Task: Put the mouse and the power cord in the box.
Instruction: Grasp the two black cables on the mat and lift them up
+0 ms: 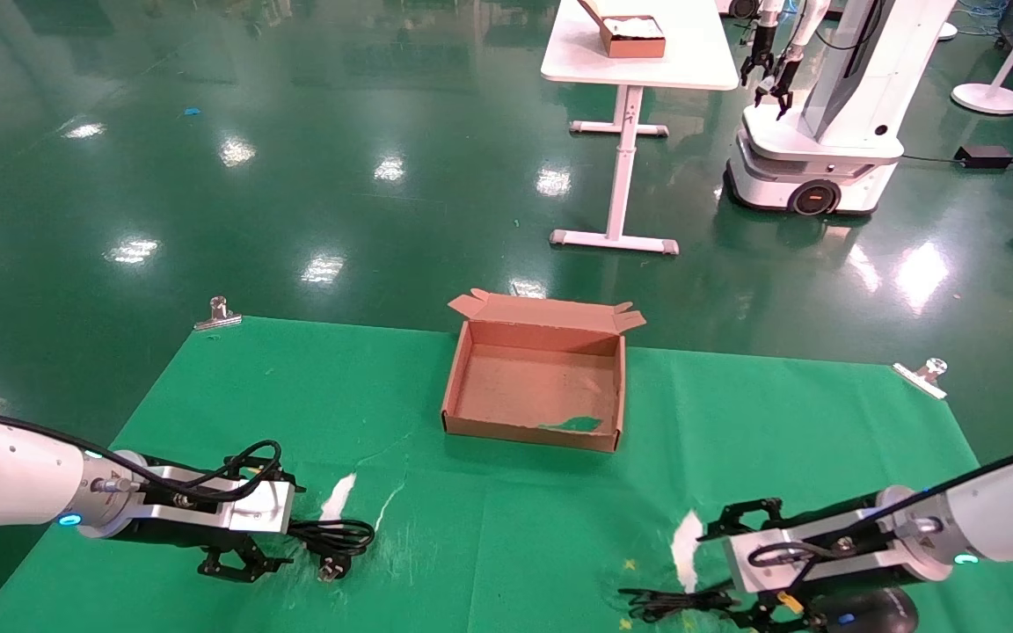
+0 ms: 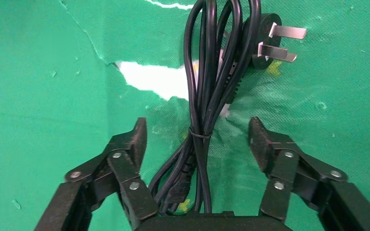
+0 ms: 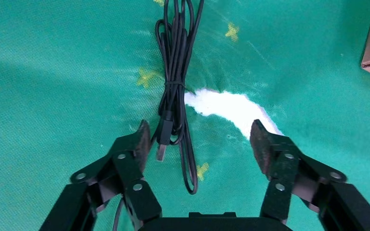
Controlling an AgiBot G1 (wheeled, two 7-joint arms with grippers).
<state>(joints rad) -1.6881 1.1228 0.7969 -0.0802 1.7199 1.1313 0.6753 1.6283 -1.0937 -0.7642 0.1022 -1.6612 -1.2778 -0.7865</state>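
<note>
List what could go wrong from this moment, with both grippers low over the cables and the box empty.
1. The left gripper is open astride the power cord; closing off the tie could grab only some loops, leaving the plug to dangle and catch the box wall.
2. The right gripper is open over the mouse's thin cable bundle, which lies near one finger; a pinch could miss it, or lift the cable while the mouse drags behind.

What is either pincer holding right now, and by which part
Nothing. The left pincer is open astride the power cord; the right pincer is open over the mouse's cable.
</note>
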